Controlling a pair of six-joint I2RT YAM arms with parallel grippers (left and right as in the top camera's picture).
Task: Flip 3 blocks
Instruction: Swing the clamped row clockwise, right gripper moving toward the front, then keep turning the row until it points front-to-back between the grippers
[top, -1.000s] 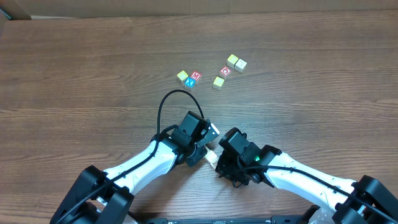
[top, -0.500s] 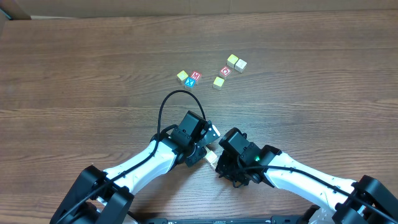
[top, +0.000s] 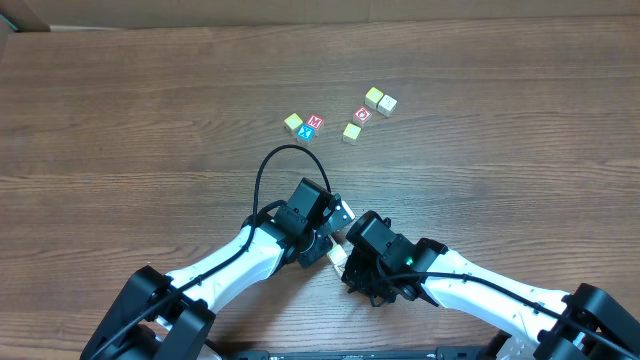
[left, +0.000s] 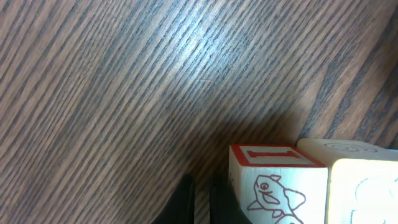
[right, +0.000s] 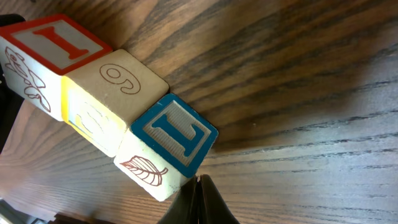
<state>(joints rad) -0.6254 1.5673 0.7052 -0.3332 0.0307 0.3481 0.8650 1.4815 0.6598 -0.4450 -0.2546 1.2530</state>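
Overhead wide, wrists close on blocks (right: 112, 102)

The left arm (top: 225, 268) and right arm (top: 490, 292) stretch low and converge, wrists nearly meeting; the left gripper (left: 200, 198) and right gripper (right: 199, 200) both have jaws pressed fully together.

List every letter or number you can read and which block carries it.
"I": red-framed block
"6" or "9", orientation unclear: plain middle block
"L": blue-framed block
"M": red cube
"X": blue cube
"O": second red cube
Yellowish cubes: too small to read.
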